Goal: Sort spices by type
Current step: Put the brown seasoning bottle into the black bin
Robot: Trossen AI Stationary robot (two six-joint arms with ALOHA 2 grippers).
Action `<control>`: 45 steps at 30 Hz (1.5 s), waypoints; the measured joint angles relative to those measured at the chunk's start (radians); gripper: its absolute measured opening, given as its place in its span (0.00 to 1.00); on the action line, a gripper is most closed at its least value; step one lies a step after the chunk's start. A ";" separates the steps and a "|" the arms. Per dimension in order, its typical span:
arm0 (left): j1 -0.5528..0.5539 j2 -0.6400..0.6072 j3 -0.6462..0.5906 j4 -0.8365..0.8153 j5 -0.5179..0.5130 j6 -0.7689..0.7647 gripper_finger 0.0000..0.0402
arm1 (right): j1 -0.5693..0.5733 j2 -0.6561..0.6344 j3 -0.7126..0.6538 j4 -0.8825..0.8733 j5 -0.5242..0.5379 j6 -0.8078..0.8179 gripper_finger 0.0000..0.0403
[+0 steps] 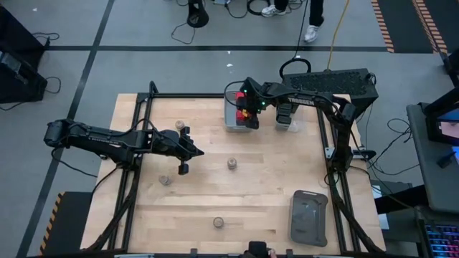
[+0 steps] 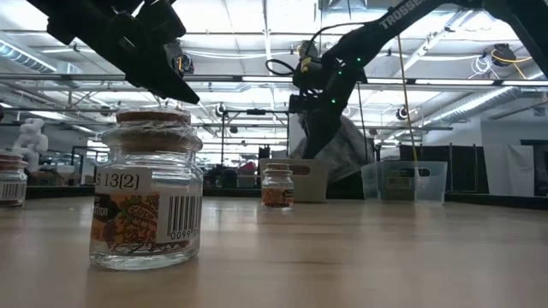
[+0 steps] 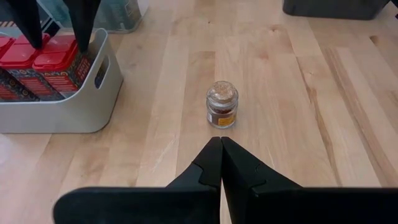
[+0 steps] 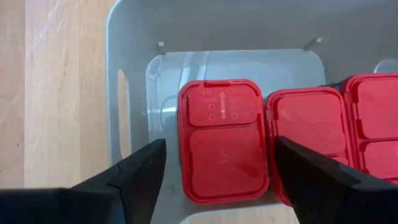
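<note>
Right wrist: red-capped spices [image 4: 224,140] binned.

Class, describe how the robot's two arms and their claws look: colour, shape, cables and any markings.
Both arms are black and jointed. The right arm carries white lettering, a looping black cable and small green lights near its wrist. The left claw has two black, wedge-shaped fingers tapering to points. The right claw has the same black wedge fingers.

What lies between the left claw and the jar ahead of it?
Only bare wood: the left wrist view shows the shut left claw apart from the jar.
</note>
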 joint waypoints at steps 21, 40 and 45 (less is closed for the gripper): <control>0.000 0.000 0.000 -0.042 0.000 -0.001 0.02 | 0.105 -0.002 0.182 -0.176 -0.001 0.058 0.69; -0.001 0.000 0.000 -0.059 0.008 -0.001 0.02 | 0.380 -0.002 0.188 -0.250 -0.003 0.160 0.69; -0.001 0.000 0.000 -0.044 0.008 -0.051 0.02 | 0.454 -0.002 0.188 -0.234 -0.003 0.152 0.69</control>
